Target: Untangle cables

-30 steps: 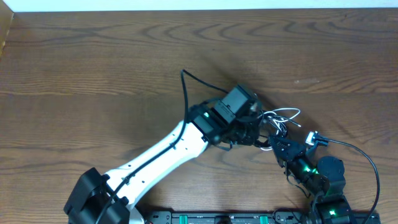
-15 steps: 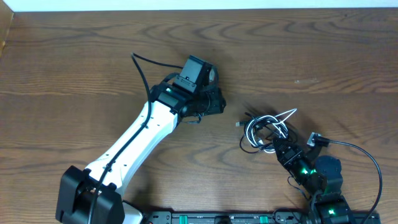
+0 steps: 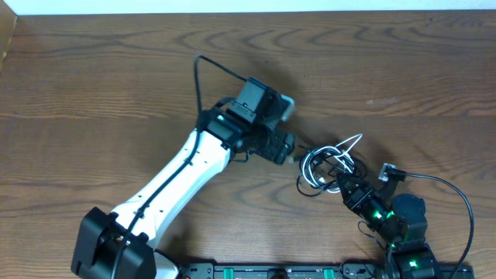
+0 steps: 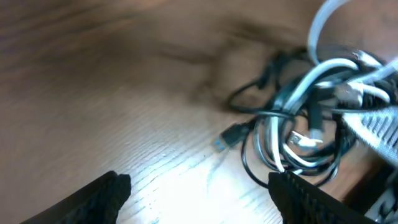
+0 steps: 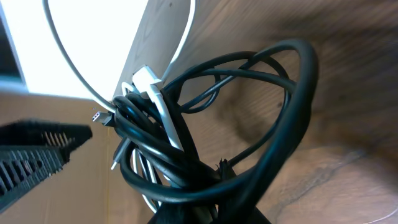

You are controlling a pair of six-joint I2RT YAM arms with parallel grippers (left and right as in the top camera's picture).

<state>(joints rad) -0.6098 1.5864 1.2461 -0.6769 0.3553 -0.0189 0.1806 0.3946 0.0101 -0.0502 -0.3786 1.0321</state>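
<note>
On the right half of the bench (image 3: 116, 70), the left arm (image 3: 178, 174) reaches across toward the knot. The left claw (image 3: 291, 149) is spread wide and empty, just beside the cables (image 3: 327, 164), probably lining up for a bite. The right claw (image 3: 346, 184) is clamped on the bundle's near edge, likely anchoring it against a pull. A white cord (image 5: 163, 102) threads among black loops (image 5: 292, 124). A blue-tipped plug (image 4: 227, 138) sticks out of the bundle above the wood.

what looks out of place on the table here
Only the cables: white and black cords wound into one knotted clump right of centre, pinched at its near edge by the right tool. One plug pokes out loose toward the open left tool.
</note>
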